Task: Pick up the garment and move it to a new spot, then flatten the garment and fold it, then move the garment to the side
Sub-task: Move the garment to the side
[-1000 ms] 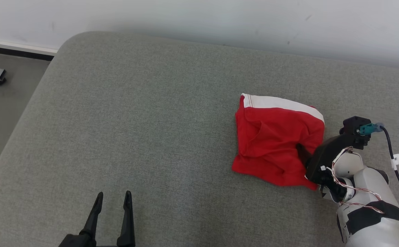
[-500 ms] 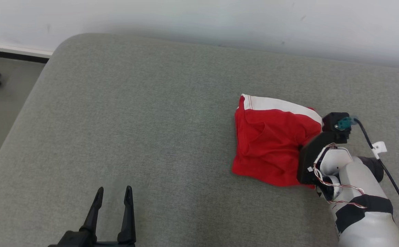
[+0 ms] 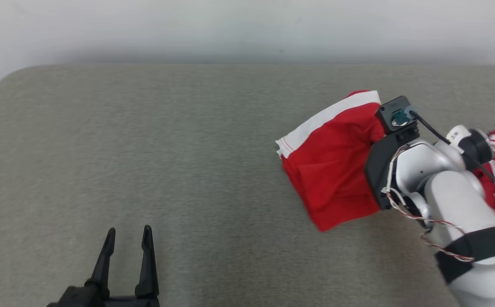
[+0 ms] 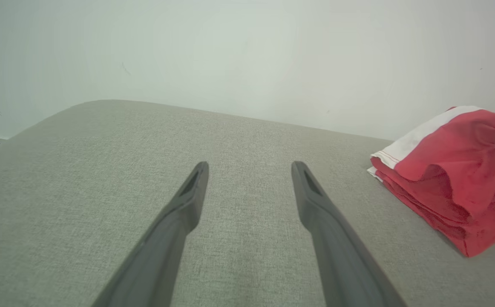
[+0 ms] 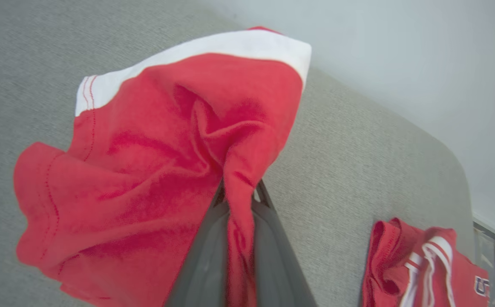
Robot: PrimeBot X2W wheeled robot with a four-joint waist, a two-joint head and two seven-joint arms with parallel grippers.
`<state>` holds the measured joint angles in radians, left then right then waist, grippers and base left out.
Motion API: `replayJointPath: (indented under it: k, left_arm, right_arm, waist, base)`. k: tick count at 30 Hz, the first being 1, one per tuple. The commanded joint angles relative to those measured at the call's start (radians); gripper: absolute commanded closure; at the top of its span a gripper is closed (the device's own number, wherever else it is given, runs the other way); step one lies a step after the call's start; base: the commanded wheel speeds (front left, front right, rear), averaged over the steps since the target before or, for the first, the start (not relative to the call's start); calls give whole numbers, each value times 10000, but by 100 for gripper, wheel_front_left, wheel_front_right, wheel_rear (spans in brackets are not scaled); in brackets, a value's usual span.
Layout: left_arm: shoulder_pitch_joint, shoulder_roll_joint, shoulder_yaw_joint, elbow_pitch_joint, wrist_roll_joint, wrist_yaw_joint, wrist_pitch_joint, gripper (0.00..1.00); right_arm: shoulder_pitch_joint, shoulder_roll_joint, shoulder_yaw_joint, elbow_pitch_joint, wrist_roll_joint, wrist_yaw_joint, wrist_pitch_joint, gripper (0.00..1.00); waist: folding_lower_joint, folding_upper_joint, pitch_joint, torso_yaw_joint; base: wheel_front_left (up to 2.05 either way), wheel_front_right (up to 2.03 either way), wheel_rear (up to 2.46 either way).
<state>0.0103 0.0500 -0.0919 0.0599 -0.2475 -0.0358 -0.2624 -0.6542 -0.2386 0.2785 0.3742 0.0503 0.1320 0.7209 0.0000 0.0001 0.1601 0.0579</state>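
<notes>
On the grey cushion (image 3: 166, 170), your red garment (image 3: 328, 170) sat at the right side, partly lifted and bunched from one fold, likely so you could carry it to a new spot. Your right gripper (image 5: 239, 191) was clamped on that fold. Your left gripper (image 3: 128, 232) hovered near the front edge, fingers apart and holding nothing.

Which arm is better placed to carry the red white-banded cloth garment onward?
Likely right: the right gripper is shut on the red garment; the left gripper is open, apart from it.
</notes>
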Motion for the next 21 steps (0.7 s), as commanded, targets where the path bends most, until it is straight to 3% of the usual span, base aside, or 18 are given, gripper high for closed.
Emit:
replayJointPath:
  k: [1,4,12,21]
  left_arm:
    - [-241,9,7,-37,-56,-34,-27,0]
    - [-461,12,-53,-43,10,-63,-26,0]
    - [-863,18,23,-20,280,-174,-26,0]
    - [-1290,21,283,73,674,-431,-27,0]
  right_arm:
    - [-28,-555,291,-430,279,-28,197,100]
    - [-115,-1352,743,-1061,664,-28,373,100]
    - [-164,-2749,831,-1782,1119,-28,470,100]
    - [-487,-3669,362,-875,1241,-28,-574,100]
  waist:
    - [0,-1,253,-1218]
    - [0,-1,456,-1710]
    - [0,-1,1035,-2588]
    - [0,-1,1728,-3102]
  base:
    - [0,0,0]
    - [0,0,0]
    - [0,0,0]
    - [0,0,0]
